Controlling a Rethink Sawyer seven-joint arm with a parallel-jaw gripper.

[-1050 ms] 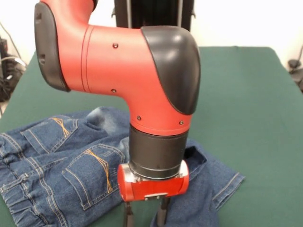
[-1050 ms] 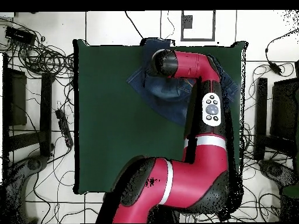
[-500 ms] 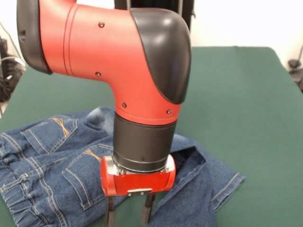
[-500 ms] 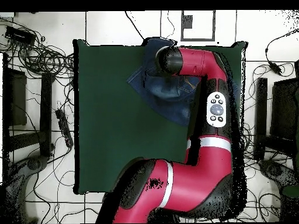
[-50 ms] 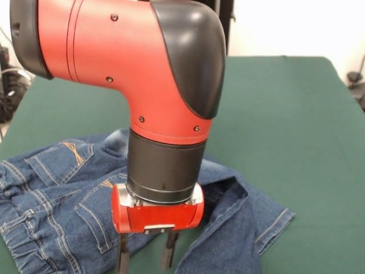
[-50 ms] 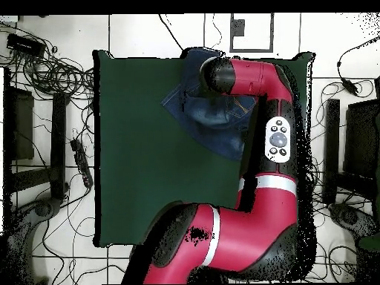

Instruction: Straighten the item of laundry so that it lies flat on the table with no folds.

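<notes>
The item of laundry [image 5: 57, 194], a small pair of blue jeans, lies rumpled at the near left of the green table [image 5: 285, 114]. Its orange-stitched back pockets face up, and one leg [image 5: 245, 228] is folded over toward the right. My gripper [image 5: 145, 260] hangs at the picture's bottom edge over the gap between the legs. Its fingers [image 5: 122, 260] stand apart and open, with nothing gripped; the tips are partly cut off. In the overhead view the jeans [image 6: 211, 119] lie near the table's top edge [image 6: 148, 53], and the arm's wrist [image 6: 215, 74] hides the gripper.
The red arm [image 6: 271, 141] runs along the table's right side in the overhead view and covers part of the jeans. Cables [image 6: 67, 74] and dark equipment [image 6: 18, 126] lie on the floor round the table. Bare green cloth [image 6: 133, 163] stretches left of the jeans.
In the front view the wrist and gripper have shifted left and a little higher over the jeans. The cloth itself looks unchanged.
</notes>
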